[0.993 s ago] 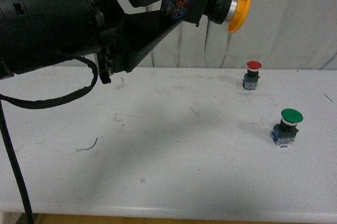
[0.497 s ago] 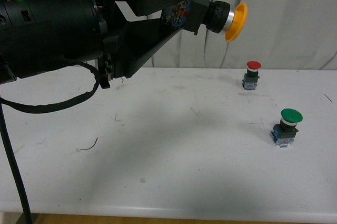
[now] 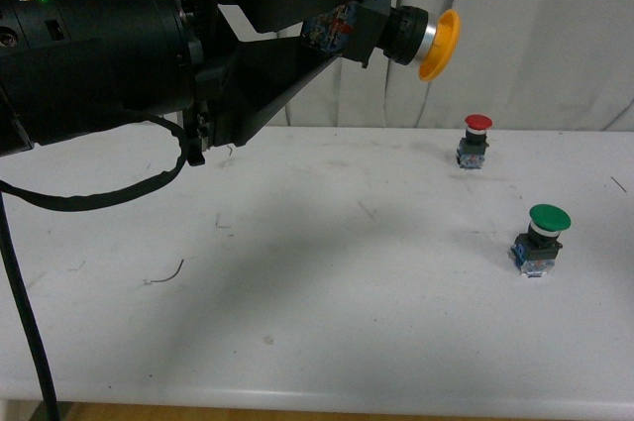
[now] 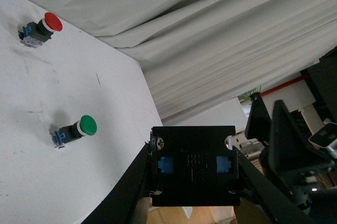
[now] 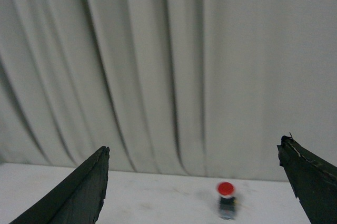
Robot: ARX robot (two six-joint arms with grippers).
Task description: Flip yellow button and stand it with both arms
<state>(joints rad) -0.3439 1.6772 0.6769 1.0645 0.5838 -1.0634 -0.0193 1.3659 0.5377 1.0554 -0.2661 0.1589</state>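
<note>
My left gripper (image 3: pixel 342 30) is shut on the yellow button (image 3: pixel 416 40) and holds it high above the white table (image 3: pixel 327 272), lying sideways with its orange-yellow cap pointing right. In the left wrist view the button's black and blue base (image 4: pixel 193 165) fills the space between the jaws. My right gripper (image 5: pixel 197 182) is open and empty, its two black fingers wide apart, facing the curtain; the arm does not show in the front view.
A red-capped button (image 3: pixel 475 140) stands at the table's far right, also in the right wrist view (image 5: pixel 226 199) and the left wrist view (image 4: pixel 39 28). A green-capped button (image 3: pixel 540 239) stands nearer on the right. A grey curtain (image 3: pixel 535 35) hangs behind.
The left gripper has drawn the yellow button slightly left and down, tilting its cap a little. The red and green buttons have not moved.
</note>
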